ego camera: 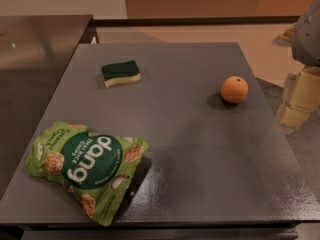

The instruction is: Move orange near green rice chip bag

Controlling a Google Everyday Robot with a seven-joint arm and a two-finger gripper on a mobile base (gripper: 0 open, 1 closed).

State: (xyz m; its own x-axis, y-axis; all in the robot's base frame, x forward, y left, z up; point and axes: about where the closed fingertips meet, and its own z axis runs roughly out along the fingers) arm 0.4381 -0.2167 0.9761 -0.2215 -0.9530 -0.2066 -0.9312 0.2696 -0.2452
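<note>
The orange (pixel 234 89) is small and round with a dark stem dot. It sits on the grey table (pixel 190 149), right of the middle. The green rice chip bag (pixel 87 166), a crinkled light-green pouch reading "dang", lies flat at the front left corner, far from the orange. My gripper (pixel 299 101) is at the right edge of the view, beyond the table's right side and a little right of the orange. It touches nothing. Part of the grey arm (pixel 310 31) shows above it.
A dark green and yellow sponge (pixel 120 73) lies at the back left of the table. A second dark table (pixel 40 49) adjoins on the left. The floor lies beyond the far edge.
</note>
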